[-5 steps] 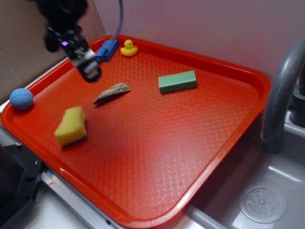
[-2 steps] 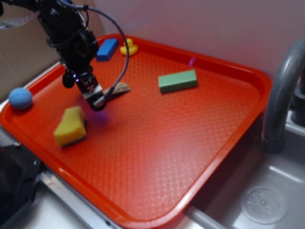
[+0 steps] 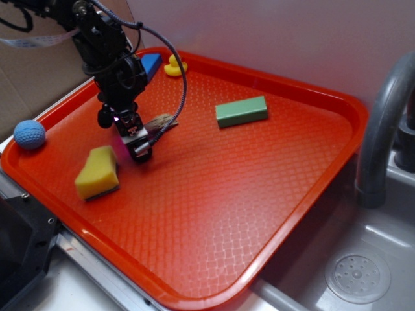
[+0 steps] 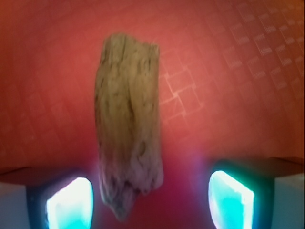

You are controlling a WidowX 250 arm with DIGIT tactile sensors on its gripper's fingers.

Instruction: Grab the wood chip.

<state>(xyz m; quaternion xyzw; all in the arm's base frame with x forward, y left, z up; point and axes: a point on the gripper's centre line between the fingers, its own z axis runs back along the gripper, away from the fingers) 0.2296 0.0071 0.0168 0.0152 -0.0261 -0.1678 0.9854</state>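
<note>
- Down from high above the tray (image 3: 311,214), now low over the chip (image 3: 162,120).
- Gripper (image 3: 141,150) spread wide, chip (image 4: 127,124) on the tray between the pads (image 4: 231,198), nearer the left one.
- Untouched; squeeze looks next.

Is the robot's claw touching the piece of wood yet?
Apart. In the wrist view the wood chip lies between the open gripper's fingers, with red tray showing on both sides.

The exterior view looks down from high and off to one side, taking in the whole red textured plastic tray (image 3: 272,194). The wrist view sits just behind the jaws, facing close down. Both share the grey-brown rough wood sliver (image 4: 126,119) (image 3: 161,121) between the jaws and the tray surface around it.
</note>
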